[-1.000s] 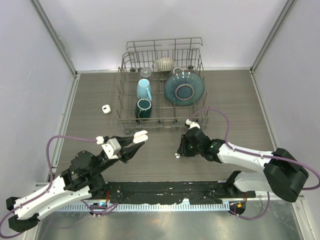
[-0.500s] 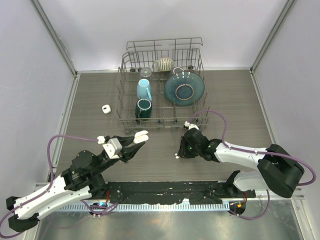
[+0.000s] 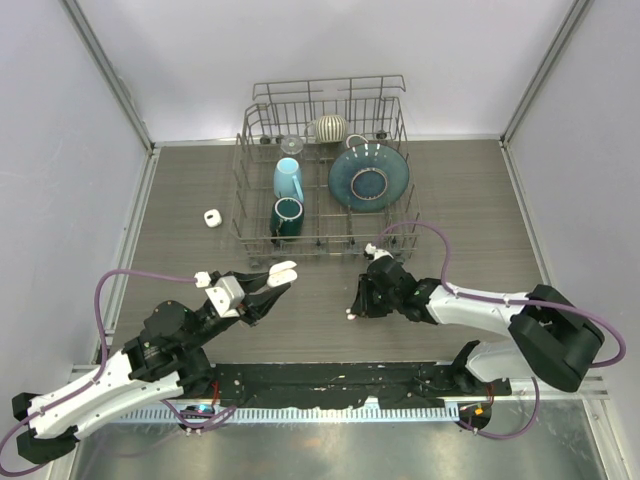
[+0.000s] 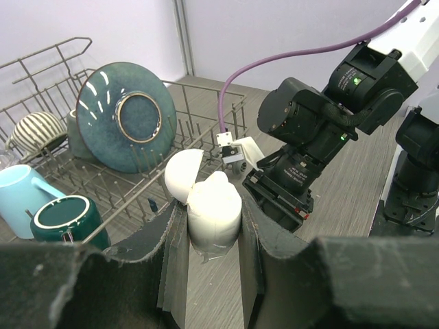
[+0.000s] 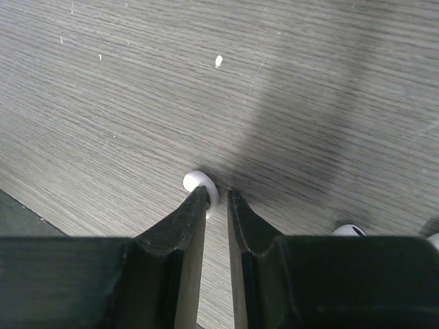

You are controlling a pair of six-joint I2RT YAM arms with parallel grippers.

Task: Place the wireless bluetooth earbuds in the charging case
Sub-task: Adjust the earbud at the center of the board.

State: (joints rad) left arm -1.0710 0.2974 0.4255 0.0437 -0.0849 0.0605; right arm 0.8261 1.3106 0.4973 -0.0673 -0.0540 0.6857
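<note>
White earbud (image 5: 199, 182) flat on the worktop (image 3: 470, 190) toward the near edge, right at the fingertips of the right claw (image 5: 217, 194) — narrow slit between them, pinched or not impossible to tell. Another, a second earbud (image 5: 348, 230), just beside. Charging case (image 4: 214, 205), lid up, clamped in the left claw (image 4: 212, 218) — held above the near-left part.

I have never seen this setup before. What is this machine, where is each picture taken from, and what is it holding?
Two robot arms are bolted to a table. One camera looks down from above; one rides each wrist, showing that arm's own fingers. The left fingers clamp an open white charging case. The right fingers, nearly closed, point down at a tiny white earbud on the table; whether it is gripped is unclear. Behind stands a dish rack holding a plate.
</note>
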